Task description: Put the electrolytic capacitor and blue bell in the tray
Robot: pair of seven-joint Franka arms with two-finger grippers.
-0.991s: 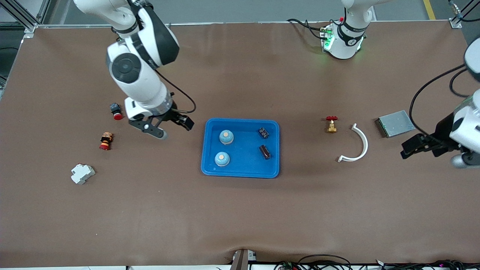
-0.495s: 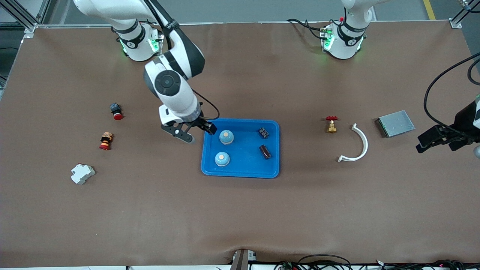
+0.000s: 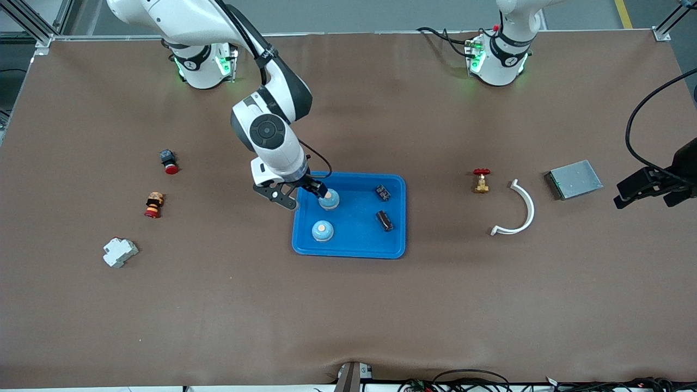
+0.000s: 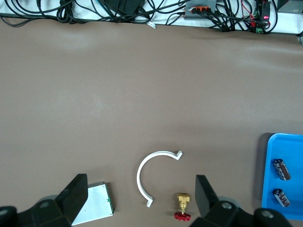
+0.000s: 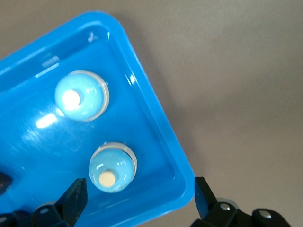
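Right gripper [image 3: 303, 196] hangs over the corner of the tray [image 3: 348, 247] nearest the right arm's base; fingers spread wide, nothing between them. In the right wrist view the two fingertips [image 5: 75, 198] straddle the tray rim [image 5: 156, 118], one over the tray floor, the other over bare table.

Directly under this gripper, inside the tray: one blue bell [image 3: 329, 200], partly covered by a finger in the front view. Second blue bell [image 3: 322, 231] sits in the same tray, nearer the front camera than the first. Both upright, pale button on top, apart from each other and from the rim.

Also in the tray, toward the left arm's end of it: two dark electrolytic capacitors, one [image 3: 383, 192] farther from the camera, one [image 3: 384, 220] nearer. Both lie on their sides, not touching.

Left gripper [image 3: 650, 185] hangs over the table at the left arm's end, well apart from the tray; fingers spread, empty. Near it on the table: grey metal plate [image 3: 575, 179], white curved clip [image 3: 517, 209], brass valve with red handle [image 3: 481, 181] — the valve closest to the tray.

Toward the right arm's end, away from both grippers: red-capped push button [image 3: 168, 161], red and orange button [image 3: 153, 204], white plastic block [image 3: 120, 252].
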